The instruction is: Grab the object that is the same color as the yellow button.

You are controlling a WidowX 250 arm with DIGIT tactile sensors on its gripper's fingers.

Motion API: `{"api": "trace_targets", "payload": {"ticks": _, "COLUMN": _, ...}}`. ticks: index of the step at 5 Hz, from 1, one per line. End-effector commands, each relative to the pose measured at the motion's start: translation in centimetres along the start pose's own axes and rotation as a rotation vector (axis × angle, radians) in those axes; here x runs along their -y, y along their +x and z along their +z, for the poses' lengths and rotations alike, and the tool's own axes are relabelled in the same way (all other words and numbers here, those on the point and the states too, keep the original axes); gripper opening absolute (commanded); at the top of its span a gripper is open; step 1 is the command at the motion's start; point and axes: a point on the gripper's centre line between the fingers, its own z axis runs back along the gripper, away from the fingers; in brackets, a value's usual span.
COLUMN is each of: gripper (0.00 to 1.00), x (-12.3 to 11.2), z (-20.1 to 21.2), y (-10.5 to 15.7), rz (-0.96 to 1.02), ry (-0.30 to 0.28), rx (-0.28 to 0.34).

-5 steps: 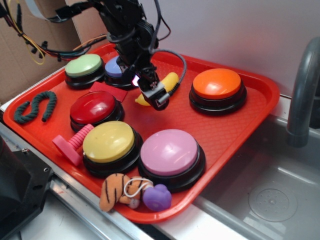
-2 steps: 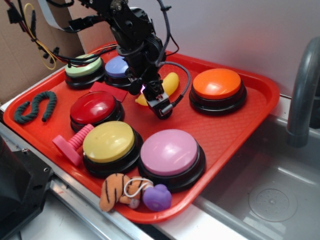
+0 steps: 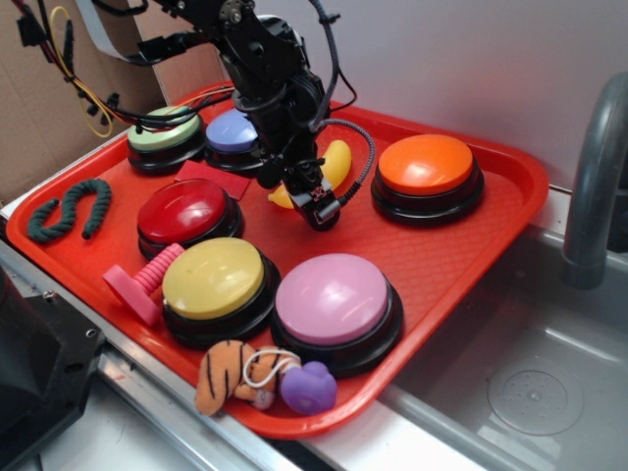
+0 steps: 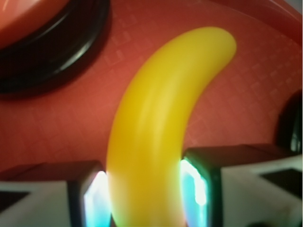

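The object, a small curved yellow banana [image 3: 339, 160], lies on the red tray [image 3: 461, 257] between the purple-blue button and the orange button. My gripper [image 3: 319, 208] is down over the banana's near end. In the wrist view the banana [image 4: 165, 113] runs up between the two fingers, and both lit pads [image 4: 97, 201] press against its sides, so the gripper [image 4: 144, 196] is shut on it. The yellow button [image 3: 213, 279] sits near the tray's front left, apart from the gripper.
Around the gripper stand an orange button [image 3: 427, 165], red button [image 3: 183, 210], pink button [image 3: 332, 297], green button [image 3: 162, 132] and purple-blue button [image 3: 232, 130]. A pink spool [image 3: 137, 285], tiger toy [image 3: 226, 375], purple toy [image 3: 309, 387] and green rope [image 3: 69, 209] lie near the tray's edges. A sink [image 3: 530, 383] is to the right.
The gripper has come down and forward along the banana and its fingers have closed onto it. The banana's near end shifted slightly. Since 0.4 s ago it has barely moved.
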Motion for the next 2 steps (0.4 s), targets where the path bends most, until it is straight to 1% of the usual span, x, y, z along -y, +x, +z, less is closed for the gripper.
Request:
{"api": "trace_targets", "payload": {"ticks": 1, "gripper": 0.0, "x": -0.4, "z": 6.5, "y": 0.9, "rz": 0.154, "ry": 0.015, "rx": -0.064}}
{"api": "trace_targets", "payload": {"ticks": 2, "gripper": 0.0, "x": -0.7, "z": 9.6, "y": 0.5, "rz": 0.223, "ry": -0.004, "rx": -0.108}}
